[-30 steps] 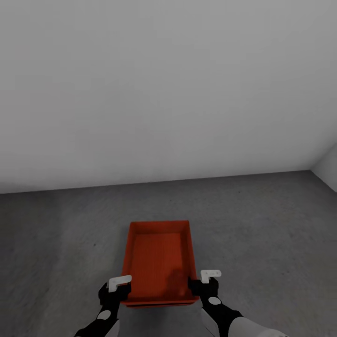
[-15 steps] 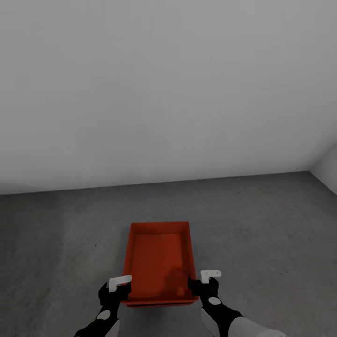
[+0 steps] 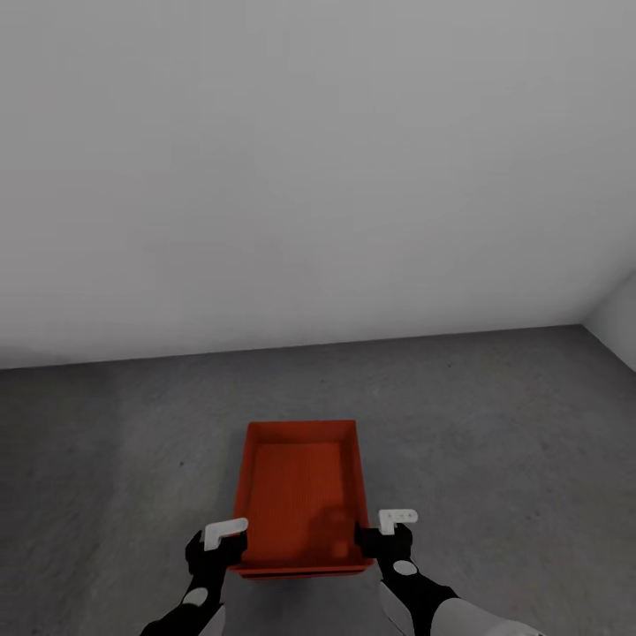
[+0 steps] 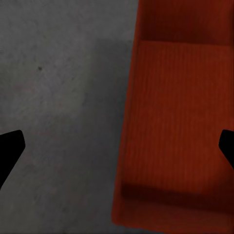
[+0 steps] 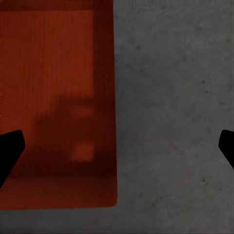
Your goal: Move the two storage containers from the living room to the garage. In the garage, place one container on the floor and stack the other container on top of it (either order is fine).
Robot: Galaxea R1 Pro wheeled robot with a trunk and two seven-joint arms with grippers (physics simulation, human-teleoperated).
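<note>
In the lower middle of the head view, one orange-red rectangular open-topped storage container sits on top of the other, low against the dark grey rough concrete-like floor, before a plain pale grey wall. Over the last second the container has slipped slightly lower in the frame, while both grippers kept their places at its near corners, so it has probably just been set down. The left gripper is spread wide, its fingertips straddling the container's left wall without pinching it. The right gripper is equally spread across the right wall, one fingertip over the ribbed inside. This looks like the garage, with both containers placed, one stacked on the other.
</note>
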